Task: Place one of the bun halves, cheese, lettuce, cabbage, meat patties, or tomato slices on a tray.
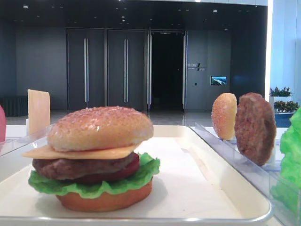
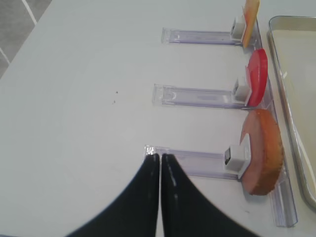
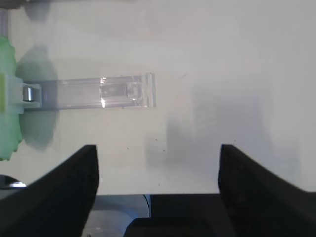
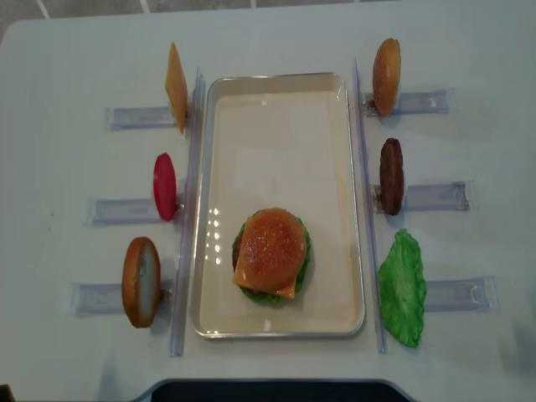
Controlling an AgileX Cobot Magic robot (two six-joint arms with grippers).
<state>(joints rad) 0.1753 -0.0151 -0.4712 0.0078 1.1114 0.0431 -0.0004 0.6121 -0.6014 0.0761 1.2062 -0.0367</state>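
White tabletop carries my cream tray (image 4: 213, 126), where the seeded bun top (image 4: 272, 241) caps cheese (image 4: 286, 288), patty, tomato and lettuce (image 4: 251, 292) near its front end, while my left gripper (image 2: 160, 157) sits pinched together beside the tray's left racks and my right gripper (image 3: 158, 150) gapes wide, holding nothing.

I counted one tray (image 4: 352, 201), six racks (image 4: 435, 197), four bun halves (image 4: 272, 243), two patties (image 4: 391, 176), two lettuce leaves (image 4: 403, 289), two cheese slices (image 4: 176, 87) and two tomato slices (image 4: 165, 186).
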